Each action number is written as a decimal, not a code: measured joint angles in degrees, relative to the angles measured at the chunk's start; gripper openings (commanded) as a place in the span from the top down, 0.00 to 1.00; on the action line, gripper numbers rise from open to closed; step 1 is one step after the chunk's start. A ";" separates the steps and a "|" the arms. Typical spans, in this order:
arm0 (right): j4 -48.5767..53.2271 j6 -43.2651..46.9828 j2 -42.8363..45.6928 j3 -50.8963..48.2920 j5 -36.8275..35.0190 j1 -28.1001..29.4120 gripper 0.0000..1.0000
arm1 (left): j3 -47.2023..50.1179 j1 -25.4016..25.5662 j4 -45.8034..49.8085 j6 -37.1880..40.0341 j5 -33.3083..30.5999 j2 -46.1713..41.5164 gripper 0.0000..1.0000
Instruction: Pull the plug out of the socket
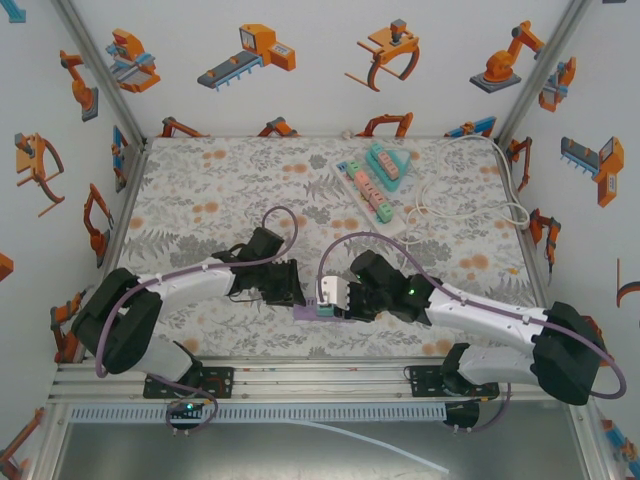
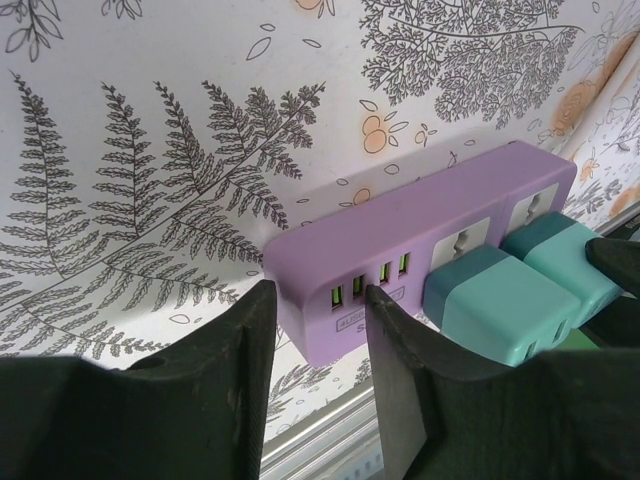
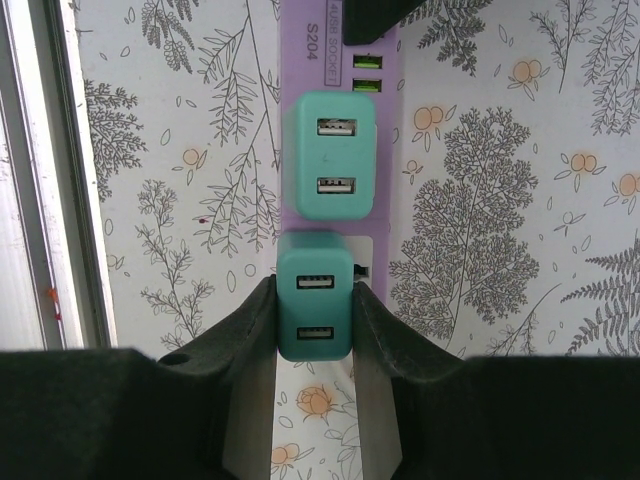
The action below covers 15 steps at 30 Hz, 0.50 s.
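— What writing can be read on the purple socket strip (image 3: 310, 70)?
— In the right wrist view its face reads "S204", with "4USB SOCKET" beside it, partly cut off. Green-lit USB slots sit just below.

— Where does the strip lie?
— On the flowered tablecloth (image 1: 200, 200), near the front edge, between the two arms.

— And the right gripper (image 3: 314, 290)?
— It is narrowed onto the teal plug (image 3: 313, 310) at its end of the strip, both fingers pressed flat to the plug's sides. A second teal plug (image 3: 330, 155) sits next to it, untouched.

— The left gripper (image 2: 318, 300)?
— It is partly closed across the USB end of the strip, one finger over the slotted face, the other by the strip's end.
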State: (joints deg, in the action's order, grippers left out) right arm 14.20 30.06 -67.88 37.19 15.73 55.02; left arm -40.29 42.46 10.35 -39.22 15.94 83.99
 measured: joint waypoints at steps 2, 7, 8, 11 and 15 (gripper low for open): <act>0.09 -0.02 -0.04 0.09 0.44 -0.33 0.76 | -0.11 0.33 0.22 -0.20 -0.55 0.00 0.60; 1.03 -0.44 -0.07 0.50 2.45 -1.99 0.78 | -0.26 1.31 0.96 -0.66 -2.29 -0.37 0.61; 1.29 -0.44 -0.07 0.68 2.73 -2.27 0.78 | -0.26 1.42 1.01 -0.66 -2.62 -0.46 0.61; 2.38 -0.24 -0.04 1.42 3.37 -2.86 0.78 | -0.24 1.62 1.05 -0.98 -3.10 -0.57 0.61; 4.48 0.48 -0.04 3.17 4.22 -3.21 0.79 | -0.09 1.84 1.05 -1.05 -3.58 -0.83 0.61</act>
State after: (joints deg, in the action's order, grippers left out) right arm 18.68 30.55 -67.92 40.36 19.94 51.81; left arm -40.38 44.29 11.40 -40.27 12.36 83.15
